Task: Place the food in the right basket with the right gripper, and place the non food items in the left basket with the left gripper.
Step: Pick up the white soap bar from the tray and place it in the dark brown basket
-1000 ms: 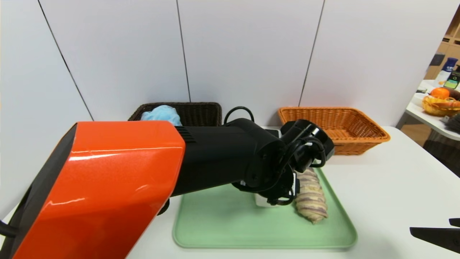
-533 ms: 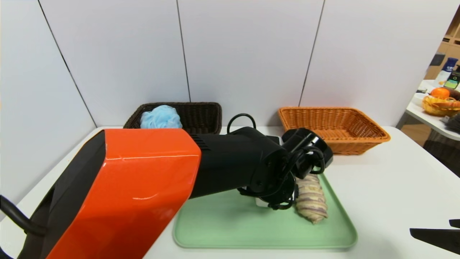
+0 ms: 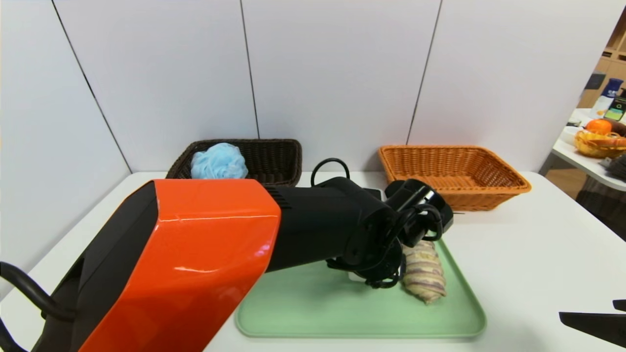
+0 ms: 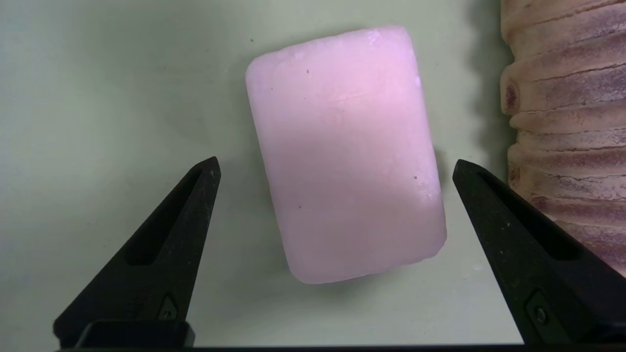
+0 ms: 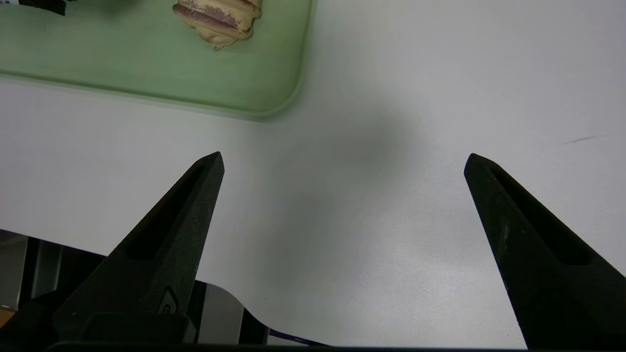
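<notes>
In the head view, the orange-and-black left arm (image 3: 205, 254) hides nearly all of the white rounded soap bar (image 4: 345, 156) on the pale green tray (image 3: 303, 313). The left gripper (image 4: 335, 164) hangs over it, angled downward, fingers spread wide either side, beside the striped twisted bread loaf (image 3: 423, 271) near the tray's right edge. The right gripper (image 5: 342, 161), cut off, hangs open over the white table (image 5: 391, 195).

Matt waxy soap bar (image 4: 345, 156); woven wicker baskets (image 3: 455, 173), smooth plastic tray (image 3: 313, 313)

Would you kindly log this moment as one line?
left gripper: open over soap bar on tray | right gripper: open, parked | pouf: in dark basket
</notes>
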